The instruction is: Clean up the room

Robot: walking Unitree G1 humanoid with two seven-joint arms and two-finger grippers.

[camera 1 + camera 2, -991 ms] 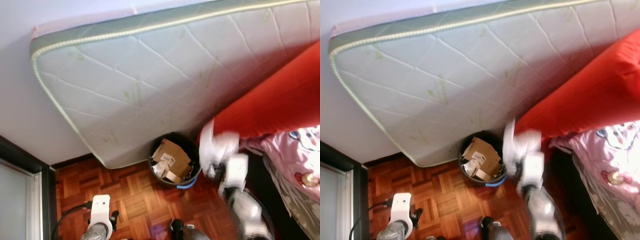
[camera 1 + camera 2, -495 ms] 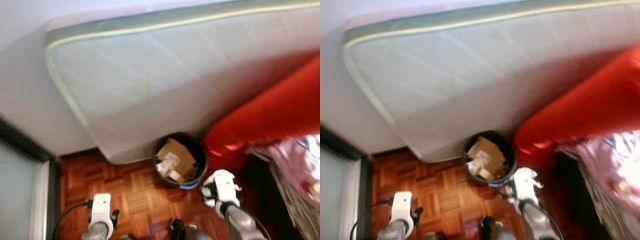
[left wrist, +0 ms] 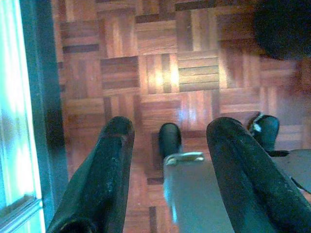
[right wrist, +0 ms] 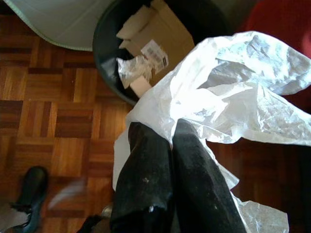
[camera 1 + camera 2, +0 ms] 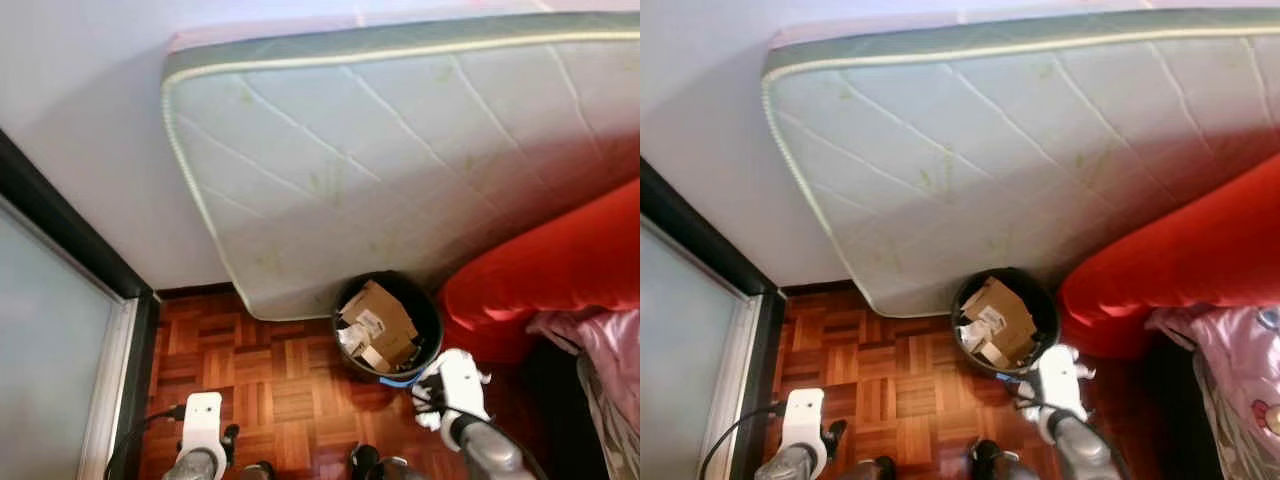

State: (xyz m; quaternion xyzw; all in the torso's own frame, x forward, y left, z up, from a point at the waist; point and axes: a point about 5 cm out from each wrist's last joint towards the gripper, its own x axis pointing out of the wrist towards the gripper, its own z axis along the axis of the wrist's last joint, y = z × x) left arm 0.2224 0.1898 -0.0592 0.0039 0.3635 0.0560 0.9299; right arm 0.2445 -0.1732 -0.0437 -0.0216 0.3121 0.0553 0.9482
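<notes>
The mattress (image 5: 400, 160) and red cushion (image 5: 560, 270) run off-frame.

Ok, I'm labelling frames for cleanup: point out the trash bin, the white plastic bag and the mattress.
trash bin (image 5: 432, 305), left eye view, right side of its black rim.
white plastic bag (image 4: 243, 92), right wrist view, crumpled middle.
mattress (image 5: 1020, 160), right eye view, quilted face.

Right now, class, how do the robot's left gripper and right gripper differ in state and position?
The left gripper has its fingers apart and holds nothing, while the right gripper is shut on a crumpled white plastic bag. The left gripper hangs over bare parquet floor; the right gripper sits beside the black trash bin. Both have two black fingers.
</notes>
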